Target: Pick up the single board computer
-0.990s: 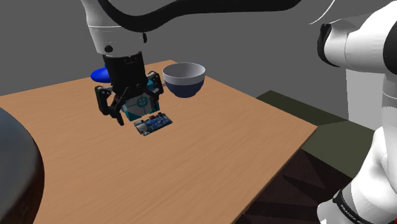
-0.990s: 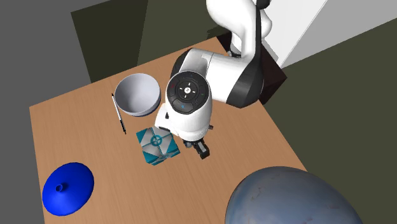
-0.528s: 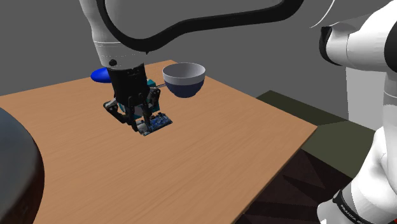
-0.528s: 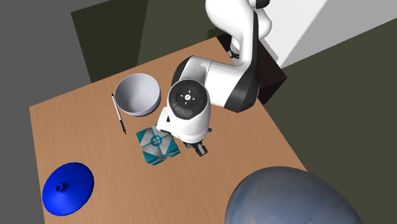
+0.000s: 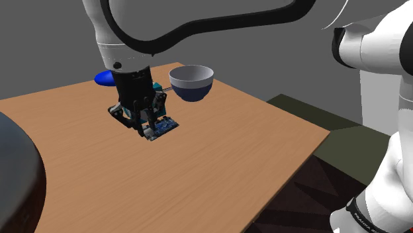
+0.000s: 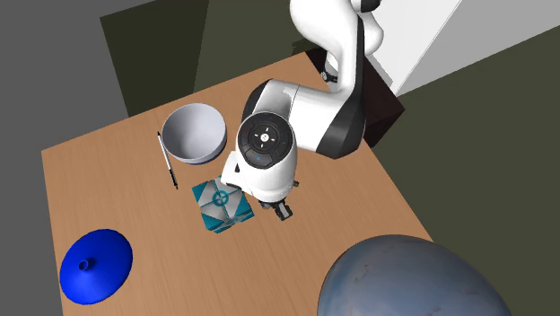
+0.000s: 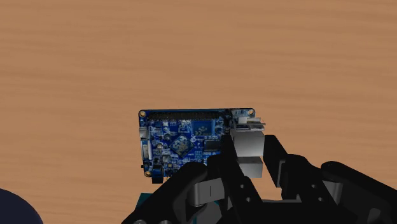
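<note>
**A:** How do the black fingers point(image 7: 275, 162) stand?

**B:** Clamped on the single board computer point(image 7: 184, 143), one on each side of the silver metal port blocks at its end.

**A:** And the board itself?

**B:** It is a flat blue rectangle, with its chips and gold-ringed corner holes facing up. It lies on the wood-grain desk point(image 5: 251, 152), just beside the teal-and-white patterned cube point(image 6: 221, 204). Its print is too small to read.

**A:** What else is round that cube?

**B:** A smooth, round grey bowl point(image 6: 195, 133) is near it. A thin dark pen point(image 6: 167, 160) lies flat, close to the cube's corner. A glossy blue disc point(image 6: 95, 264) with a small knob in its middle is well apart from the cube. A large dark rounded dome point(image 6: 413, 278) is also apart from it, on the board's side.
</note>
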Available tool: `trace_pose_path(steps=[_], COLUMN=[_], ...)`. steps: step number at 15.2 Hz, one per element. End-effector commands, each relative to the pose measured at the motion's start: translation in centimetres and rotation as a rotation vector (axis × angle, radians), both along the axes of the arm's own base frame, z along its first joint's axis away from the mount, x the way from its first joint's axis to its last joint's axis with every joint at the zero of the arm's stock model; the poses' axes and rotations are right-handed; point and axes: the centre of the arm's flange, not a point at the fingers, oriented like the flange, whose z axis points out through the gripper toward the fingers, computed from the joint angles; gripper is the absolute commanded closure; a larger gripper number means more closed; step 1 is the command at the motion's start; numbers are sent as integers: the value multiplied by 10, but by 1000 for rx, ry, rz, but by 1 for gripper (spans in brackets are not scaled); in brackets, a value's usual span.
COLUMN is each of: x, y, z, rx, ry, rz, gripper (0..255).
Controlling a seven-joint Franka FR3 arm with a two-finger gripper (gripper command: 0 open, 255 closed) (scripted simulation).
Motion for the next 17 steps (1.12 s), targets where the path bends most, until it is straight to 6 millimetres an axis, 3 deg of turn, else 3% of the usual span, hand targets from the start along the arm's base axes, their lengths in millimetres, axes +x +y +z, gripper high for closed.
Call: trace_pose_path(steps=[1, 15, 17], x=[0, 0, 0], y=[0, 0, 0], z=[6, 79, 80], rx=[0, 0, 0], ry=[0, 0, 0], rz=[0, 0, 0], gripper=[255, 255, 255])
